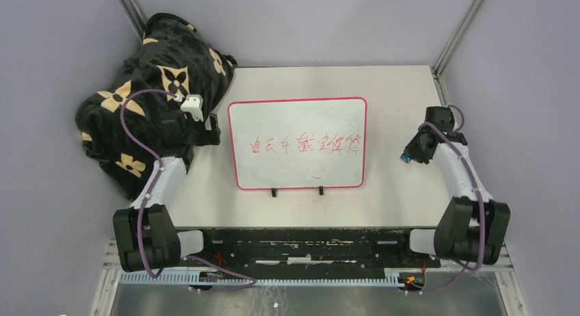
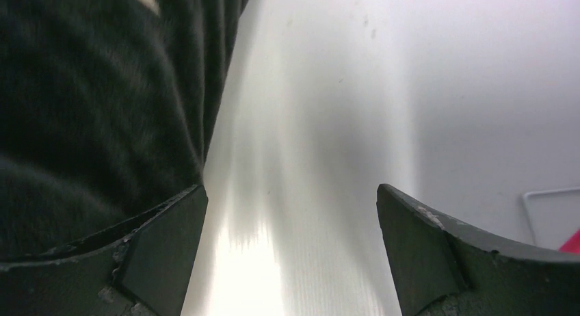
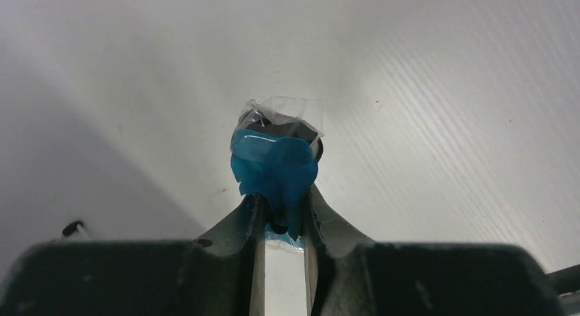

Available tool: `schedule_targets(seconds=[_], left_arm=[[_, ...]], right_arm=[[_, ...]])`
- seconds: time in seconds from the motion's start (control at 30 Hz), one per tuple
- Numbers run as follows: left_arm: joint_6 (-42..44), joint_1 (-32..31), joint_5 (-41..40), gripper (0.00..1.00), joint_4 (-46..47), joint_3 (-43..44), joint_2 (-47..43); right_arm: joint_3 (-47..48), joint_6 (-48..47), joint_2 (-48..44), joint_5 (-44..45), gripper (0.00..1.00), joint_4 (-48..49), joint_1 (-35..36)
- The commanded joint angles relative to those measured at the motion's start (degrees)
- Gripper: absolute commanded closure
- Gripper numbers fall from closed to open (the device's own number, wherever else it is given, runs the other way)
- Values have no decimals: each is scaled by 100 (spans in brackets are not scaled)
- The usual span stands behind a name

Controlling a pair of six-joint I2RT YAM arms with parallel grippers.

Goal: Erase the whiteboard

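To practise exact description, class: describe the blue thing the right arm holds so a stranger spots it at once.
Start at the whiteboard with red writing on the table, then look to its right, where the right gripper hangs apart from the board. Pinched in its jaws is a small blue wad with clear film at its tip, the only blue thing in view.

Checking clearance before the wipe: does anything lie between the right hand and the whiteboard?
Nothing visible does. From above, only bare table separates the right hand, shut on a blue-wrapped item, from the right edge of the whiteboard. The black patterned blanket lies off the board's left side, beside the left hand.
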Motion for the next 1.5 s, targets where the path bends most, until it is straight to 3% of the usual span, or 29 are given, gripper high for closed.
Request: schedule_targets(seconds=[0.0,0.27,0.53,0.73,0.93,1.47], left_arm=[[331,321,1307,0,47,882,305],[-154,1396,4239,9,-447,2779,1420],[-61,1477,6358,13,-949,3506,2331],[560,1230,6639,20,-1207,3368,2424],[1718,1014,6878,30,-2519,3986,2641],[4633,610,6767,31,-6163,5292,3513]], right_arm=[[22,-218,-918,563,84,-445,720],[202,-401,-1876,568,84,-1060,1344],[161,-653,-2063,314,83,-1215,1458],[148,-811,-1863,45,82,-1010,1502],[261,-946,-1534,-154,82,-861,1564],[413,-1091,-1359,-272,80,-721,1645]])
